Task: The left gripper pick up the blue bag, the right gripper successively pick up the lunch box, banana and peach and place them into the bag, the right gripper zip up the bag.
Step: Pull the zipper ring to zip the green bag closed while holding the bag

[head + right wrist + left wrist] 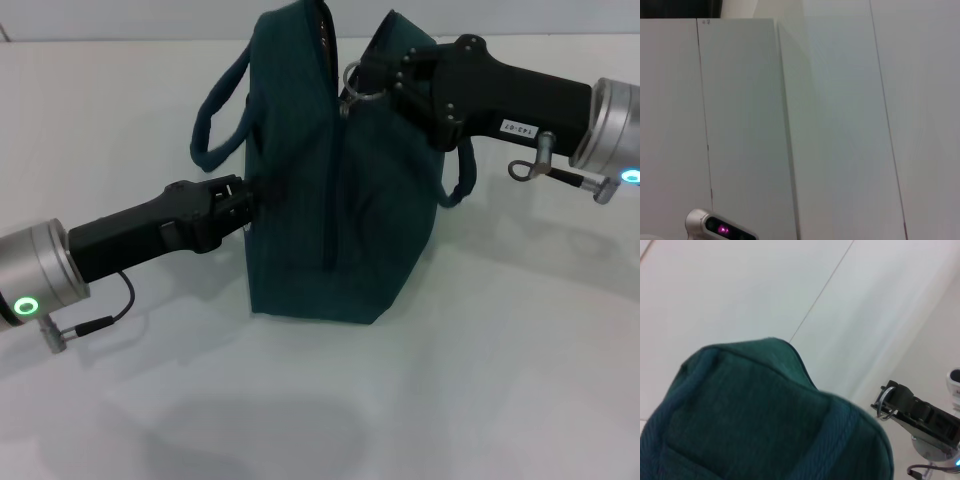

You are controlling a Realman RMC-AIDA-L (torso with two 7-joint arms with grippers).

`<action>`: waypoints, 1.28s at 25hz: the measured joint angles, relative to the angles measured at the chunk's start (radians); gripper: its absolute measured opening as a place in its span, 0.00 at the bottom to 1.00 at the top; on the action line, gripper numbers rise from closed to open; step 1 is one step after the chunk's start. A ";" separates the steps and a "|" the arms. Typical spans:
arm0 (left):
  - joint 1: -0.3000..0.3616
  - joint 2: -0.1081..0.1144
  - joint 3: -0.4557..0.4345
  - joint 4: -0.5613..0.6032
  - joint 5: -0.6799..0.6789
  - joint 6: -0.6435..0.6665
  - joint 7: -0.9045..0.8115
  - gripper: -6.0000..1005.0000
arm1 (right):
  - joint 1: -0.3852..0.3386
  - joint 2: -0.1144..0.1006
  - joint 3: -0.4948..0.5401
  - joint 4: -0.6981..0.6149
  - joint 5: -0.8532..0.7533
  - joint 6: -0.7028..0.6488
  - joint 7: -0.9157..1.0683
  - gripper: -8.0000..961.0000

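Observation:
The blue bag [330, 190] stands upright in the middle of the white table, its zip seam facing me and drawn shut up to near the top. From the left, my left gripper [243, 205] is slightly open at the fabric of the bag's side. High on the bag, my right gripper [368, 82] is shut on the zip's metal ring pull [360, 88]. The left wrist view looks over the bag's teal top [755, 415] and a handle, with the right gripper [888, 401] and ring beyond. Lunch box, banana and peach are out of view.
The bag's loop handles [215, 115] hang out to either side. White table surface [300, 400] surrounds the bag. The right wrist view shows only white wall panels [830, 125] and a small grey device with a magenta light [720, 229].

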 joint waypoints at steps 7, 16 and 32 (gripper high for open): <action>-0.006 -0.001 0.004 -0.005 -0.036 0.007 -0.024 0.34 | 0.008 0.001 -0.003 0.001 -0.005 0.006 -0.001 0.02; -0.051 0.000 0.003 -0.034 -0.038 -0.001 -0.062 0.52 | 0.009 0.001 -0.003 0.001 -0.007 0.004 -0.001 0.02; -0.059 0.000 -0.003 -0.040 -0.051 -0.053 -0.134 0.13 | 0.003 -0.003 -0.002 0.001 -0.003 0.002 0.001 0.02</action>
